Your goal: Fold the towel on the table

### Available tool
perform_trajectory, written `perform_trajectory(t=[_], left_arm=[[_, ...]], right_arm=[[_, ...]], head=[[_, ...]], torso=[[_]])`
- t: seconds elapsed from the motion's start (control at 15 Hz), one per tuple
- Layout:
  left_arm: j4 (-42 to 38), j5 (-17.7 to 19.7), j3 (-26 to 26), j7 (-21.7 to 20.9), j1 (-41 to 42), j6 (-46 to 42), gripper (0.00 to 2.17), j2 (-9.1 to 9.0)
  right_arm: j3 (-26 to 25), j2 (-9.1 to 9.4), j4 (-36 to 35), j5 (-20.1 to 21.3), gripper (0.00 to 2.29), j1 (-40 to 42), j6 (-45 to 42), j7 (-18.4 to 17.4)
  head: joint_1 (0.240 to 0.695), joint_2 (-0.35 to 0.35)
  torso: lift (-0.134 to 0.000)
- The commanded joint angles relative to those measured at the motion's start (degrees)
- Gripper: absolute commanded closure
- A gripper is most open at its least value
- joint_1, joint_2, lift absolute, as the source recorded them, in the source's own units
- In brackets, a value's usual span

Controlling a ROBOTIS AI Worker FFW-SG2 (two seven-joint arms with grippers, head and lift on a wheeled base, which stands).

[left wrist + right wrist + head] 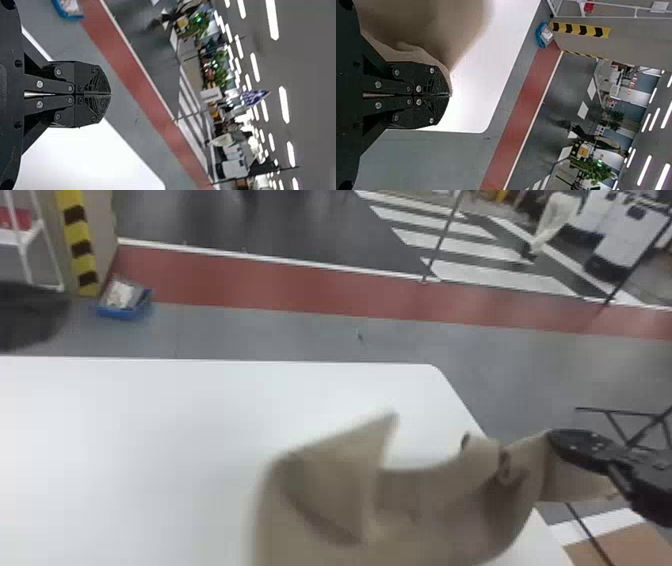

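The right gripper (555, 435) is raised at the right, beyond the table's right edge, shut on part of the beige towel (435, 510). From there the towel sags left over the white table (150, 430), partly blurred, with a pointed corner sticking up and a fold across its left part. In the right wrist view the towel (427, 23) runs down to the tips of the right gripper (450, 95), whose fingers are together. A dark blurred shape at the head view's left edge is the left gripper (30, 315). The left gripper (110, 94) is shut with nothing between its fingers.
Beyond the table's far edge lie grey floor and a red strip. A blue bin (125, 302) stands on the floor at the far left, beside a yellow-and-black striped post (79, 245). A thin black metal frame (620, 422) stands right of the table.
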Motion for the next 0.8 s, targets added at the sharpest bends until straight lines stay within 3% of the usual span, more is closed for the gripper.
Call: perform_trajectory(t=[0.0, 0.07, 0.2, 0.27, 0.33, 0.4, 0.47, 0.6, 0.73], left_arm=[[18.4, -5.0, -6.9, 1.1, -5.2, -1.7, 2.11, -0.15], [25.7, -5.1, -7.6, 4.6, -5.8, -6.8, 2.11, -0.15], [32.1, -4.9, -8.0, 9.4, -6.0, -7.8, 2.0, -0.15], [31.3, -4.1, -7.5, 9.5, -4.6, -7.8, 1.7, -0.15], [28.2, -2.5, -6.8, 10.0, -2.8, -7.8, 1.14, -0.15], [24.7, -1.0, -6.5, 9.8, -0.3, -7.8, 0.35, -0.15], [22.0, -0.6, -6.6, 9.6, 2.2, -7.8, 0.02, -0.15], [16.2, 2.4, -6.5, 7.1, 8.7, -7.8, 0.06, -0.15], [12.8, 6.6, -6.2, 1.8, 13.7, -7.8, 0.19, -0.15]], right_arm=[[8.5, 0.0, 3.6, 6.1, 2.25, -0.2, -0.1, -1.7], [11.9, 0.09, 4.7, 8.4, 2.25, 0.0, -0.3, -2.1], [15.5, 0.09, 5.5, 10.7, 2.25, -0.2, -0.1, -3.1], [16.8, -0.17, 5.7, 11.6, 2.25, -0.8, 0.1, -3.2], [17.9, -0.17, 5.7, 12.1, 2.25, -1.5, 0.8, -3.2], [19.4, -0.35, 5.7, 13.1, 2.25, -1.9, 2.2, -3.2], [20.4, -0.35, 5.7, 14.6, 2.25, -2.3, 2.2, -3.6], [20.9, -1.23, 6.6, 17.7, 2.25, -3.0, 2.0, -4.5], [19.3, -2.37, 7.7, 17.9, 2.25, -2.7, 1.5, -4.5]], head=[[0.642, -0.35], [0.652, -0.35], [0.692, -0.35], [0.695, -0.35], [0.695, -0.35], [0.695, -0.35], [0.695, -0.35], [0.695, -0.35], [0.695, -0.35]], torso=[[-0.124], [-0.124], [-0.124], [-0.124], [-0.124], [-0.124], [-0.124], [-0.124], [-0.124]])
